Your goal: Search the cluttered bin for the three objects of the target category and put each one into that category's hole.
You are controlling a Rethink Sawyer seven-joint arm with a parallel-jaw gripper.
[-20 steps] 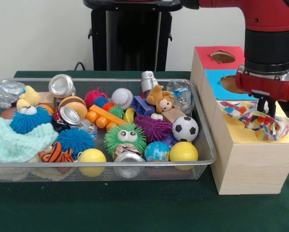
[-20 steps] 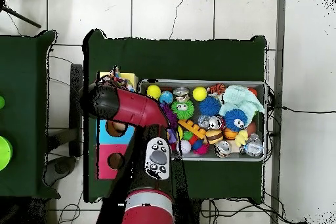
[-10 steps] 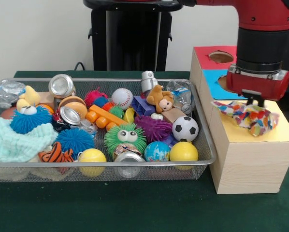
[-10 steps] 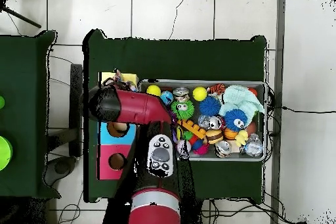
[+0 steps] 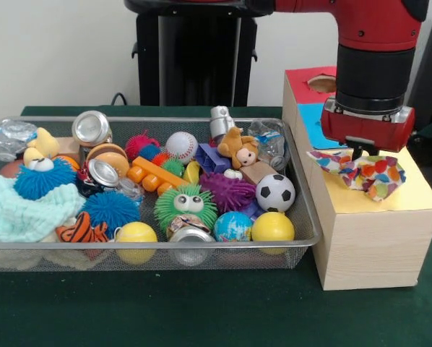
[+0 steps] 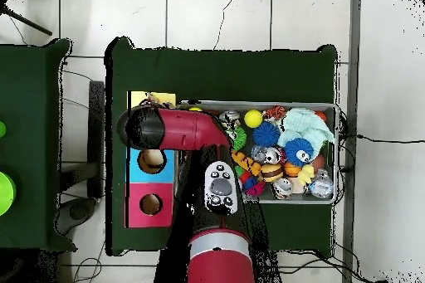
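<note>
A multicoloured patterned cloth lies crumpled on the yellow top of the wooden sorting box. My gripper hangs directly over the cloth's upper edge, mostly hidden under the red wrist, and whether it holds the cloth is not visible. In the overhead view the arm's end covers the edge between the yellow section and the blue one. The blue hole and the red hole are uncovered. No hole shows in the yellow top.
The wire mesh bin stands left of the box, packed with balls, spiky toys, cans, a teddy bear, a soccer ball and a pale green knit cloth. In the front view the red hole shows behind the arm.
The arm has moved left along the box top, and the patterned cloth has shifted left with it. The box also sits slightly further left than before.
</note>
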